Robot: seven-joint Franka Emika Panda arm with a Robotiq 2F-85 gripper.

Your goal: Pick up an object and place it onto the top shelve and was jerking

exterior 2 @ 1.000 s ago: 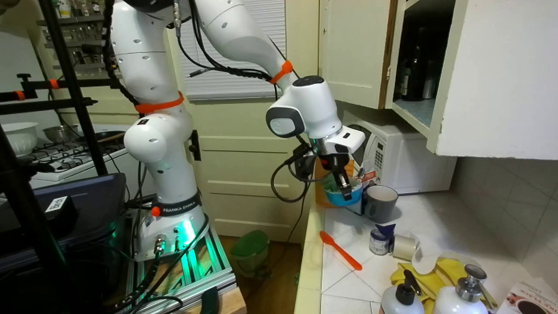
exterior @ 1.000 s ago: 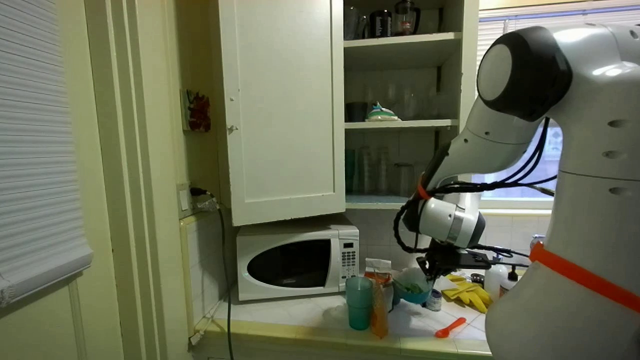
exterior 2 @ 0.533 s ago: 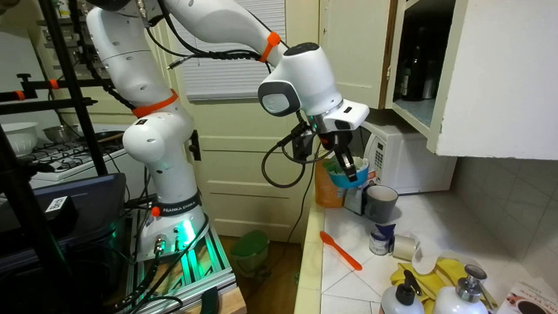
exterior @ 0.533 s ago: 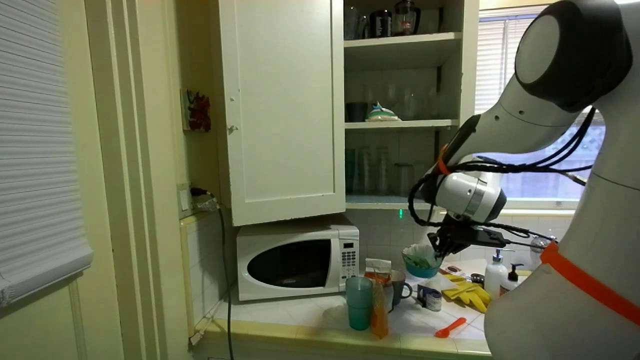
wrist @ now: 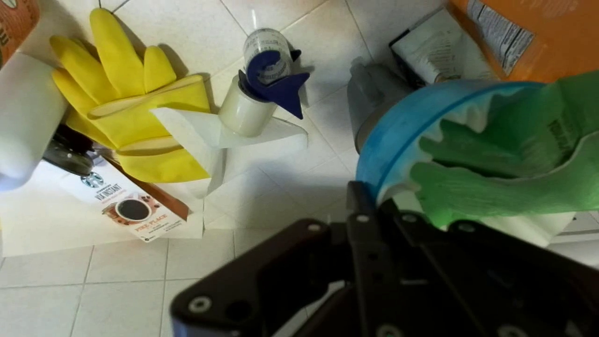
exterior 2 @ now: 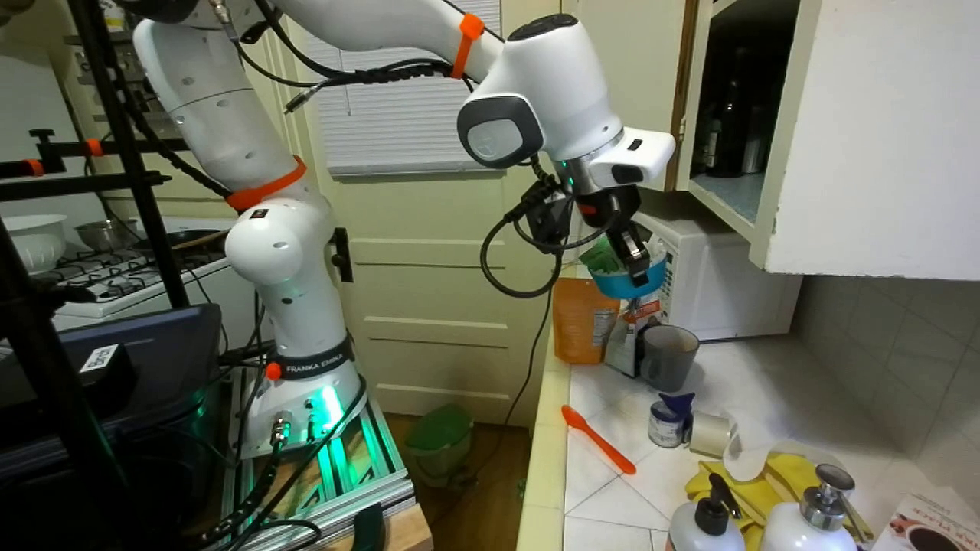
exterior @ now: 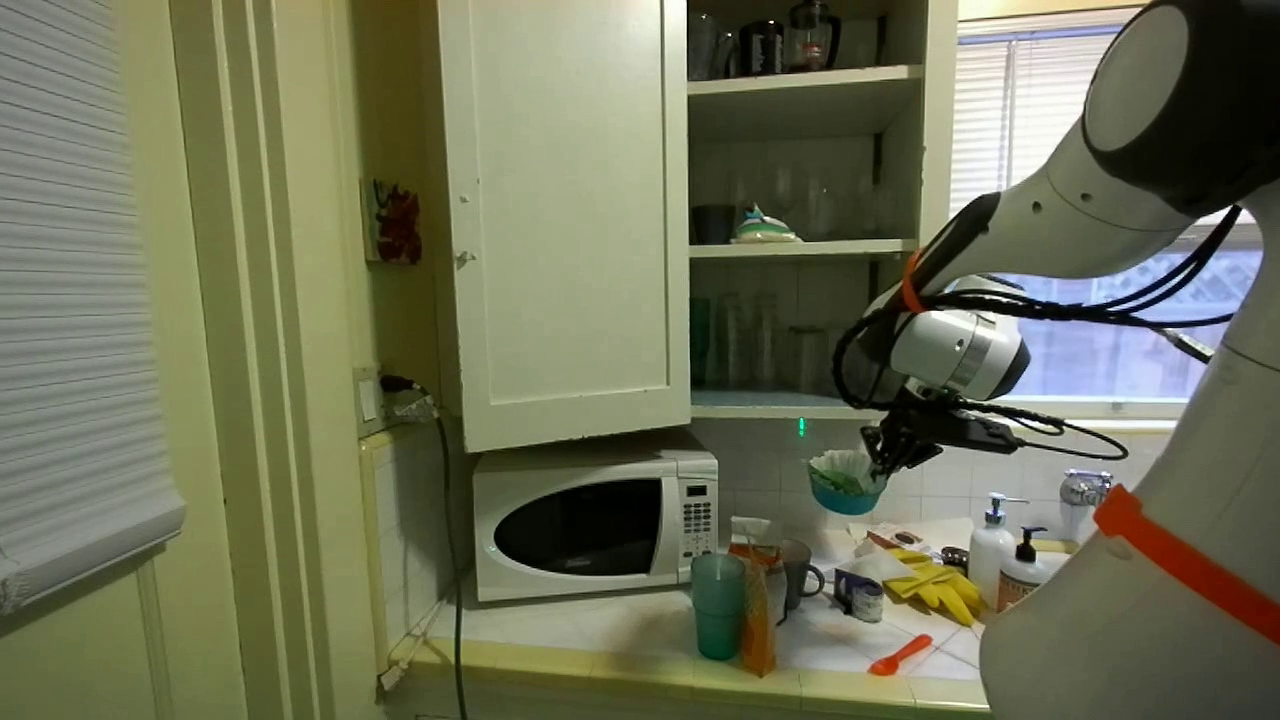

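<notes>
1. Cupboard (exterior: pixel 938 150): white, its door (exterior: pixel 565 220) standing open, glassware (exterior: pixel 765 345) on the shelves (exterior: pixel 805 79).
2. Robot arm (exterior 2: pixel 563 84): white; on my feed it extends over the tiled counter (exterior 2: pixel 612 513).
3. Microwave (exterior: pixel 595 525): white, dark oval window, on the counter, partly below the open door.
4. Gripper (wrist: pixel 376 202): black; I see its fingers (wrist: pixel 364 243) clamped on the rim of the bowl (exterior: pixel 840 497), which passes between them.
5. Pouch (exterior 2: pixel 582 321): orange, upright by the counter's edge.
6. Bowl: blue, with green, paper-like contents (wrist: pixel 505 192). I hold it in the air, clear of the counter in both exterior views; in an exterior view I see it lower than the cupboard's shelves.
7. Mug (exterior 2: pixel 668 360): grey, on the counter near the pouch.
8. Spoon (exterior 2: pixel 599 440): red-orange, lying near the counter's front edge.
</notes>
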